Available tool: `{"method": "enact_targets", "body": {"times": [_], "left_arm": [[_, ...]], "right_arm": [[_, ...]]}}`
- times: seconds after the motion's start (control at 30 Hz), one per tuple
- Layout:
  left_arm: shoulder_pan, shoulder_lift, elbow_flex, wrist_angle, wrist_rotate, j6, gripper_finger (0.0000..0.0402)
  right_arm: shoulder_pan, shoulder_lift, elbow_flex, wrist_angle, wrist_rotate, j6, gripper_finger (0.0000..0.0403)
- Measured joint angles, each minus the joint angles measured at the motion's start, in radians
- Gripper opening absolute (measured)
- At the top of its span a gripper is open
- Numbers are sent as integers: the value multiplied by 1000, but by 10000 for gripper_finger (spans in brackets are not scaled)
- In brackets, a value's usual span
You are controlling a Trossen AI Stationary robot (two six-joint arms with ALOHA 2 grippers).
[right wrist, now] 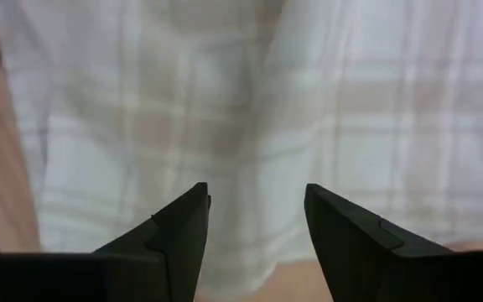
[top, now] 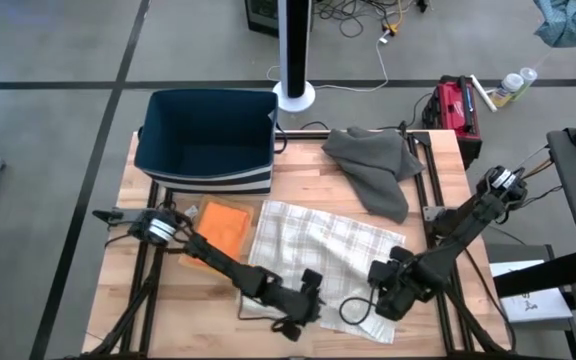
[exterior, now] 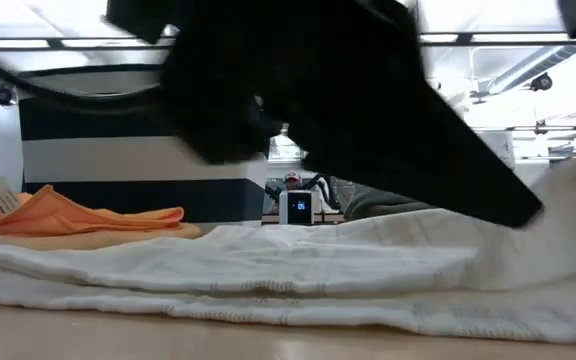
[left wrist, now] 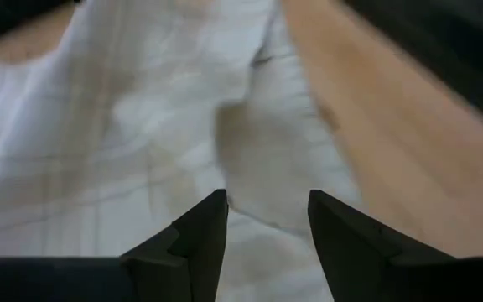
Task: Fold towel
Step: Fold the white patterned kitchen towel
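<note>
High view: white plaid towel (top: 313,245) spread flat near centre of the wooden counter (top: 298,165), soft weave, faint checked lines. At 9 o'clock of it, touching its edge, a folded orange cloth (top: 223,227). At 12 o'clock, a crumpled grey cloth (top: 376,165); at 11 o'clock, a dark blue fabric bin (top: 208,140) with striped side. Left gripper (top: 293,318) at the towel's 6 o'clock edge, right gripper (top: 386,300) at its 5 o'clock edge.

Low view: towel (exterior: 268,270) lying in low rumpled folds, orange cloth (exterior: 88,220) behind, dark arm blocking much above.

Left wrist view: left gripper (left wrist: 267,220) parted, empty, over towel hem (left wrist: 250,201).

Right wrist view: right gripper (right wrist: 257,214) parted, empty, above checked fabric.
</note>
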Motion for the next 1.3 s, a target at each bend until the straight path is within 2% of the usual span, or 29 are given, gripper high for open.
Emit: {"method": "enact_targets", "body": {"times": [0.2, 0.33, 0.6, 0.83, 1.0, 1.17, 1.3], "left_arm": [[11, 86, 201, -248, -2, -96, 150], [13, 97, 266, -363, -3, -134, 137], [17, 97, 268, -352, -4, -190, 102], [18, 98, 263, -336, -3, -197, 8], [16, 89, 263, -348, 9, -193, 3], [10, 58, 312, -437, 161, -189, 5], [7, 58, 303, -452, 178, -158, 3]], "right_arm": [[-32, 0, 0, 2, 27, -34, 190], [-34, 0, 0, 5, 52, -34, 190], [-34, 0, 0, 14, 61, -37, 190], [-34, 0, 0, 17, 79, -45, 190], [-34, 0, 0, 2, 80, -43, 190], [-37, 0, -7, -35, 98, -32, 190], [-52, 2, -20, -29, 123, -29, 190]]}}
